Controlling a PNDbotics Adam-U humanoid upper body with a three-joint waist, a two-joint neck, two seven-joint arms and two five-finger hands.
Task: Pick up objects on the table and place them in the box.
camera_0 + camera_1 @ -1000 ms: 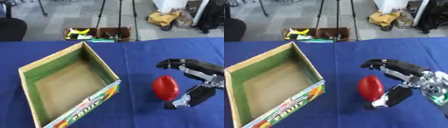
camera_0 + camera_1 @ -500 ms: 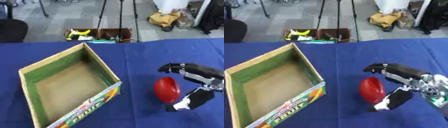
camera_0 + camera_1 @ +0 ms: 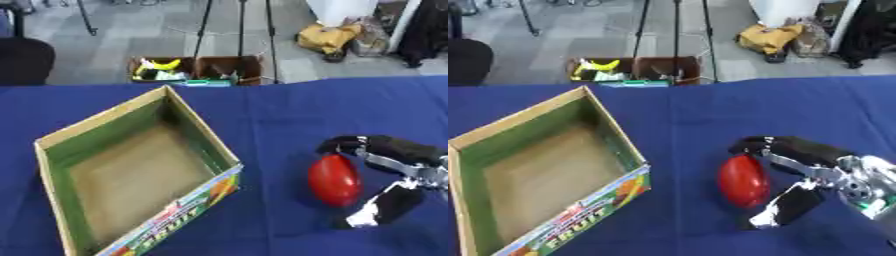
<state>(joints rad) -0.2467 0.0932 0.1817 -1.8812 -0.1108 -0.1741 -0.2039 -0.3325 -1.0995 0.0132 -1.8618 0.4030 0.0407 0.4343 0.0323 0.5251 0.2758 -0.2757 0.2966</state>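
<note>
My right hand (image 3: 833,172) sat at the right of the frame, spread wide, its fingers (image 3: 785,146) arched over the top of the red egg-shaped object (image 3: 743,181) and the thumb (image 3: 785,210) reaching in low on the near side. Nothing was clamped yet; I couldn't tell whether a fingertip already touched the red skin at the upper end. My left hand showed in neither view.

The red object lay on the blue table (image 3: 684,115), right of centre and low in the frame, standing clear of the cardboard fruit box (image 3: 140,180), which was open and looked empty at the left.

I judged the thing smooth, glossy and rounded, probably a light plastic fruit, so it could squirt out of a pinch or roll away. The sensible hold seemed to be across its broad middle, fingers on the far side and thumb on the near side, the hand being already just beside it on the right.
</note>
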